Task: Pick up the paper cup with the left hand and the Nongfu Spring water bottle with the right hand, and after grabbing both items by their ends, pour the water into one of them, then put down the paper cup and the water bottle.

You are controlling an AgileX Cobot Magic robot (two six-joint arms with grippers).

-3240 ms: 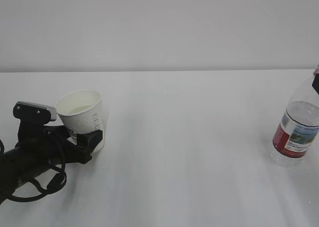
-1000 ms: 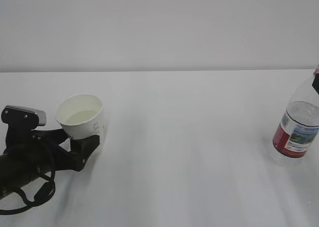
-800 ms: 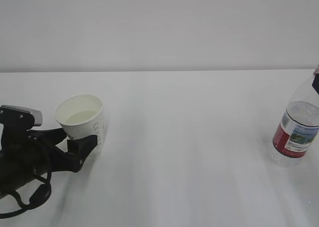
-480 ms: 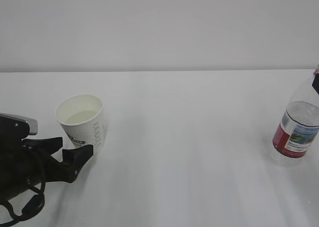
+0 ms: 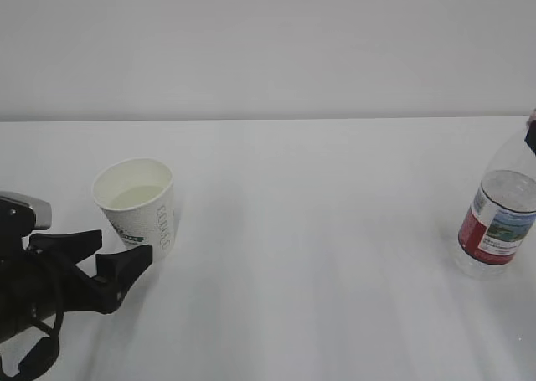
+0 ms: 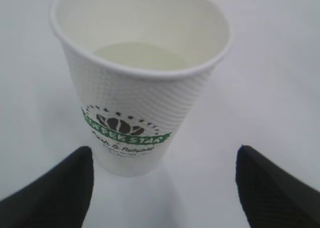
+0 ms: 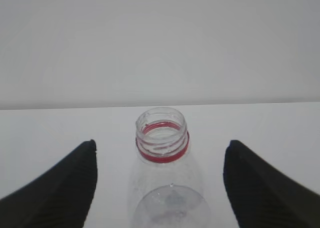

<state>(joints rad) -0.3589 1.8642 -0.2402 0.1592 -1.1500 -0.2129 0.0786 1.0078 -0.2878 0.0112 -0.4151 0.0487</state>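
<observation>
Claw of the left hand (image 5: pixel 105 264), black and two-fingered, sits low in the lower left of the exterior view with its fingers spread and released, just beside the small white tapered paper cup (image 5: pixel 138 205) but apart from it. That cup stands upright on the white surface (image 5: pixel 318 255) with a pale pool of water (image 5: pixel 136 196) inside. Far across at the right edge, the clear ribbed plastic Nongfu Spring water bottle (image 5: pixel 498 218) with its red label stands upright too, partly filled; only a dark corner of the right hand (image 5: pixel 530 136) shows above its shoulder.

From the left wrist view, the paper cup fills the upper middle of the frame, green logo facing the camera, while both black fingertips (image 6: pixel 60 188) lie at the lower corners, clear of its wall on each side.

From the right wrist view, the bottle's open, uncapped mouth with its red neck ring sits at lower centre, and the right claw (image 7: pixel 160 188) stands wide on either side without touching it, so it grasps nothing.

Judging by this, pouring is done and both items are set down; the step in hand is the release. What remains, as I read it, is drawing both arms clear without nudging cup or bottle.
</observation>
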